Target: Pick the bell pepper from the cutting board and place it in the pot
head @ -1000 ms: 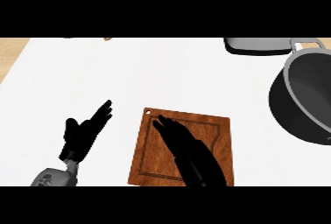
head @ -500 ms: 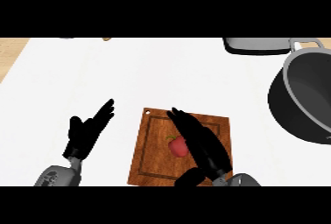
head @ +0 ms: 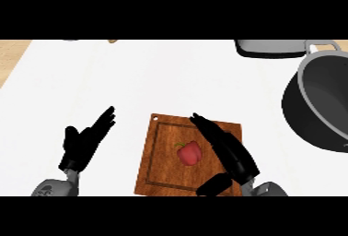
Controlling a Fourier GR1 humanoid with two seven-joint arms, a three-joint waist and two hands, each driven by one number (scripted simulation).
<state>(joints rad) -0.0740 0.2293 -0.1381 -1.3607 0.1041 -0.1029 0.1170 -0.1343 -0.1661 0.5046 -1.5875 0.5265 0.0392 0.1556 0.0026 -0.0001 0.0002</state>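
A red bell pepper with a green stem lies on the wooden cutting board near the view's lower middle. My right hand is open just right of the pepper, its straight fingers reaching toward the board's far edge and its thumb spread low beneath the pepper. I cannot tell whether the hand touches the pepper. My left hand rests open to the left of the board, fingers up. The large dark pot stands at the right edge, partly cut off.
The white counter stretches between the board and the pot. A grey lid or pan sits at the back right beside the pot's handle. A wooden strip borders the counter at the far left.
My right hand has moved slightly away from me and to the right, uncovering the pepper that it hid a second ago. The left hand has barely shifted.
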